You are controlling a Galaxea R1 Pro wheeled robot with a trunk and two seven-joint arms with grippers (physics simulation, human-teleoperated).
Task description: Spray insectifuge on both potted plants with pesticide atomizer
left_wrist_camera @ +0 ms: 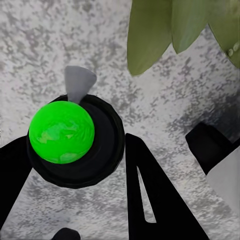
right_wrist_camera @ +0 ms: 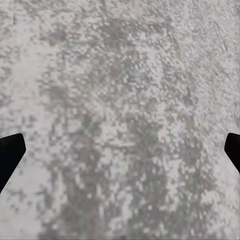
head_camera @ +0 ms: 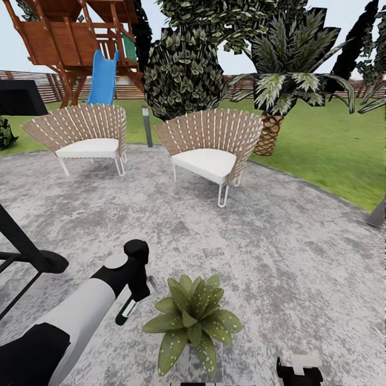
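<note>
My left gripper [head_camera: 126, 310] hangs low over the grey paving, shut on the pesticide atomizer [head_camera: 128, 308], a small dark bottle with a white band. In the left wrist view the atomizer [left_wrist_camera: 62, 132] sits between the black fingers [left_wrist_camera: 150, 190], with a bright green round top in a black collar and a grey nozzle pointing toward the leaves. One potted plant [head_camera: 190, 321], a low rosette of spotted green leaves, stands just right of that gripper; its leaves [left_wrist_camera: 150, 35] hang close ahead. My right gripper [right_wrist_camera: 120, 150] is open over bare paving, and its wrist [head_camera: 300, 370] is at the bottom edge.
Two wicker chairs [head_camera: 86, 136] [head_camera: 212, 145] stand on the far side of the round paved patch [head_camera: 279, 257]. A grey lamp post [head_camera: 146, 126], a palm [head_camera: 271, 128], a bush and a wooden play tower with a blue slide [head_camera: 103, 78] are behind. Black frame legs [head_camera: 32, 252] are at left.
</note>
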